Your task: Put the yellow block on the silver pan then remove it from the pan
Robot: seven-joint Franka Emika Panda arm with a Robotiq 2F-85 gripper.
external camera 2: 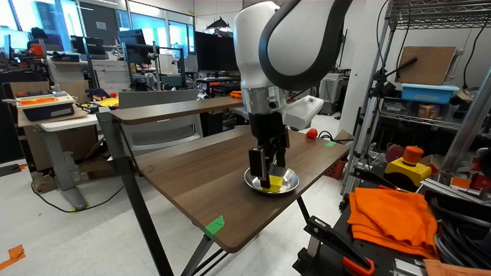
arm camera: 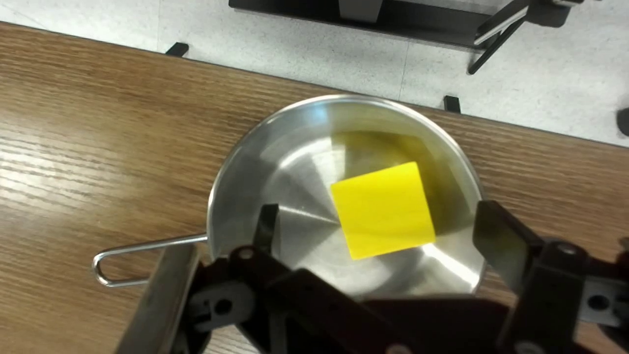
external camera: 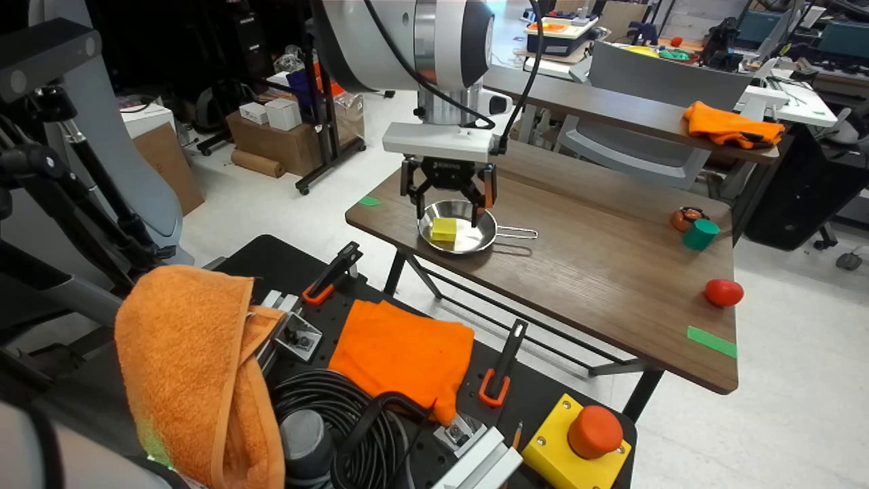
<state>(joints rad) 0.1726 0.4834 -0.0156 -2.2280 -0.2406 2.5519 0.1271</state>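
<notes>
Nearest in an exterior view, an orange towel [external camera: 183,367] bunches at left, and a black cart [external camera: 268,258] bears an orange cloth [external camera: 404,350] and, to its right, a yellow box [external camera: 560,451]. Pale floor [external camera: 787,407] shows between cart and table [external camera: 611,285], and past the table's right end. The pan [external camera: 478,241] sits on the table toward the left, just inside the near edge, a thin margin of wood between; its handle [arm camera: 157,244] points right, along that edge. The block [external camera: 444,229] lies inside the pan, left of the middle, apart from the rim all round in the wrist view. Over it hangs the gripper [external camera: 448,216], jaws spread wide and holding nothing; its fingers [arm camera: 506,241] stand to either side of the block with a gap at each. Whether either touches the pan, I cannot tell. Right of the handle, a broad stretch of wood runs to the right edge, with green tape [external camera: 711,341] at the near corner, then a red round thing [external camera: 724,293] just in from that edge, then, farther, a green cylinder [external camera: 700,235] in front of an orange-and-dark thing [external camera: 686,216]; whether those two touch is unclear. Farther still, a raised shelf [external camera: 597,106] carries a second cloth [external camera: 733,124] at its right end; a gray chair [external camera: 669,78] stands beyond.
</notes>
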